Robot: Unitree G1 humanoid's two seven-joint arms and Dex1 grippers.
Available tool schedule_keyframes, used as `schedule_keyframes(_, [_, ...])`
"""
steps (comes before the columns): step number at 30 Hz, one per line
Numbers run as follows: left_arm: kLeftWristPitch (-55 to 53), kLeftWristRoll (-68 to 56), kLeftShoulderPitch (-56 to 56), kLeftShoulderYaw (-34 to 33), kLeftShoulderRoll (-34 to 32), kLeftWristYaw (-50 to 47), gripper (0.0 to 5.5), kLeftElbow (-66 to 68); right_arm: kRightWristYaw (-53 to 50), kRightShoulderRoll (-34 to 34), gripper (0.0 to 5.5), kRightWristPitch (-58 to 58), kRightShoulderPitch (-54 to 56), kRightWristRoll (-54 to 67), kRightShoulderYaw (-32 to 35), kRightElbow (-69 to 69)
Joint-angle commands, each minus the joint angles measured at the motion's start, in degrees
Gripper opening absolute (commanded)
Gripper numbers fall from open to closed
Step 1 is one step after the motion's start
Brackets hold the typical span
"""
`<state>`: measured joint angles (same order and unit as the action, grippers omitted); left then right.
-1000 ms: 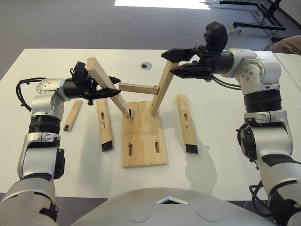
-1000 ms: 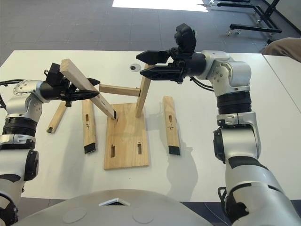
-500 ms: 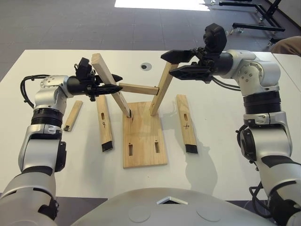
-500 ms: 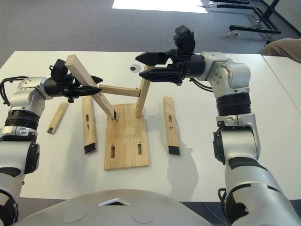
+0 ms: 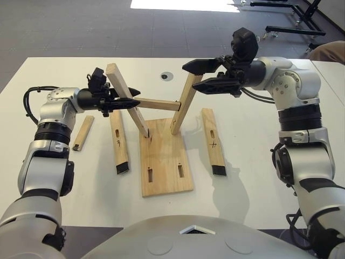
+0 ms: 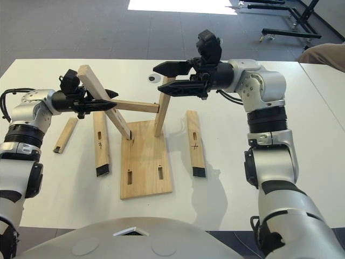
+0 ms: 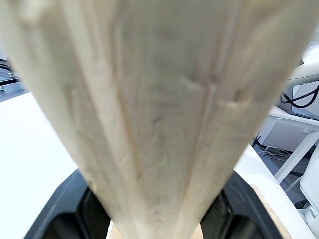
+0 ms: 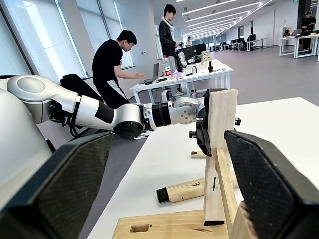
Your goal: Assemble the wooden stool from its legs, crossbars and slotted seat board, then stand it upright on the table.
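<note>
**Wooden stool half-built**

The left wrist view is showing the left gripper's [image 5: 121,101] dark pads [image 7: 92,219] squeezing the tilted pale wooden leg [image 7: 159,114]. The right gripper [image 5: 191,76] is gaping around the upright leg's [image 5: 180,110] top. Both are standing in the slotted seat board [image 5: 164,167], with two loose legs [image 5: 119,143] [image 5: 213,141] lying beside it: four legs. Two crossbars: the joining crossbar [image 5: 159,104] and the short loose crossbar [image 5: 83,132].

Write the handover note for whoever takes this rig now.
Left gripper: shut on the tilted leg, its foot at the seat board's far-left slot.
Right gripper: open, astride the top of the second leg.
Done: crossbar spans both legs.
To do: loose leg left of board, loose leg right of board and short crossbar lie on the table; near slots empty; stool not upright.
</note>
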<state>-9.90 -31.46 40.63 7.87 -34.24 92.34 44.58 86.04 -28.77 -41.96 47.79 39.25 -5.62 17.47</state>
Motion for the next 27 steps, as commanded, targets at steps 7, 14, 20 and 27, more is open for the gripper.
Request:
schedule_keyframes(7, [2.1, 3.6, -1.7, 5.0, 0.2, 0.1, 2.02, 0.1, -2.6, 1.7, 4.08, -2.2, -1.1, -3.4, -5.9, -2.0])
schedule_keyframes(14, [2.7, 3.2, -2.9, 7.2, -0.3, 0.1, 2.02, -1.8, -5.0, 2.6, 4.08, -1.5, -0.6, -2.0, -3.8, -3.7])
schedule_keyframes(20, [3.0, 3.1, -2.9, 7.5, -0.8, 0.1, 2.02, -1.7, -10.9, 5.3, 4.08, -3.5, 0.5, 3.7, 2.4, -11.3])
schedule_keyframes(27, [2.6, 2.4, -3.8, 8.1, -1.6, 0.1, 2.02, -3.0, -30.4, 9.6, 4.08, 7.8, 0.6, -5.4, 3.8, -22.6])
